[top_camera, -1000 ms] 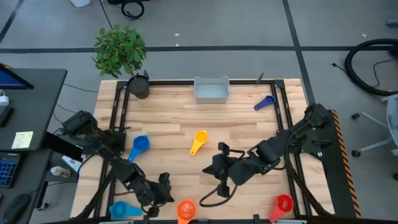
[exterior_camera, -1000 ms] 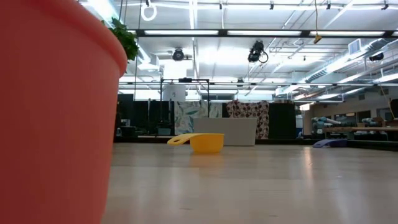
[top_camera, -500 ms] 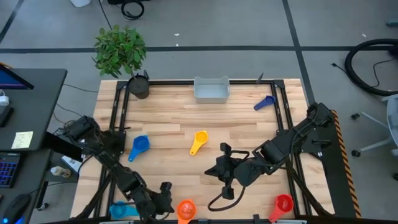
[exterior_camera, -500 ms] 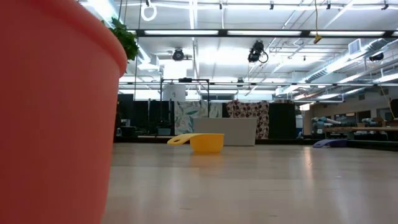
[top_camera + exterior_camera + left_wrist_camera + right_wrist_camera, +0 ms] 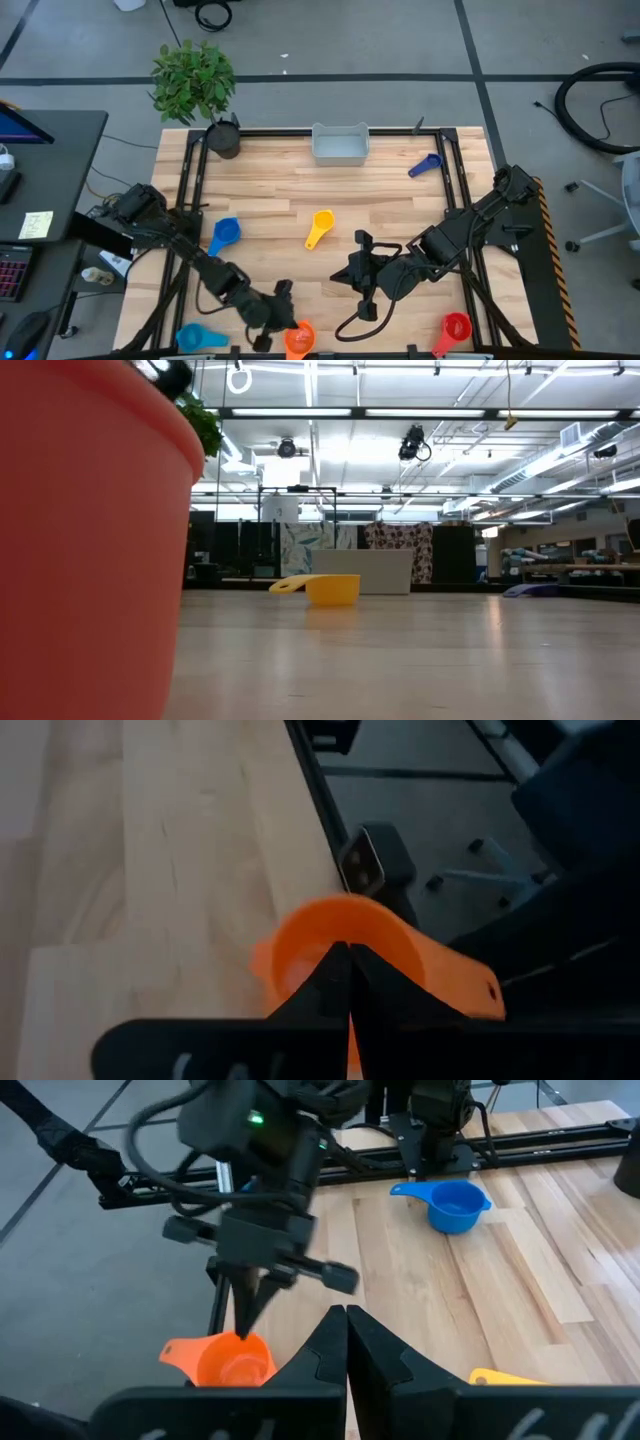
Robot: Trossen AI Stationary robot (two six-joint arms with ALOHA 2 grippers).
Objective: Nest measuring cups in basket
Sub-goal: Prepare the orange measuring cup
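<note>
The orange measuring cup (image 5: 299, 339) sits on its base at the table's near edge and fills the left of the low view (image 5: 90, 560). My left gripper (image 5: 283, 318) is shut, its tips pointing down just over the cup's bowl (image 5: 300, 945). My right gripper (image 5: 353, 272) hangs shut above the table's middle, holding nothing. Blue (image 5: 224, 235), yellow (image 5: 319, 228), dark blue (image 5: 425, 165), red (image 5: 453, 328) and light blue (image 5: 197, 337) cups lie scattered on the wood. The pale basket (image 5: 340, 143) stands at the far edge. My left gripper's shut fingertips (image 5: 241, 1330) come slanting down from the table's left and stand at the orange cup's rim (image 5: 235, 1344). Whether they touch it I cannot tell. The cup rests upright on the table.
A dark pot (image 5: 224, 138) with a green plant stands at the far left corner. A black frame (image 5: 450, 180) runs round the tabletop. Bare wood lies between the yellow cup and the basket.
My left gripper has moved along the near edge toward the table's right, up to the orange cup, staying shut. The cups have not moved.
</note>
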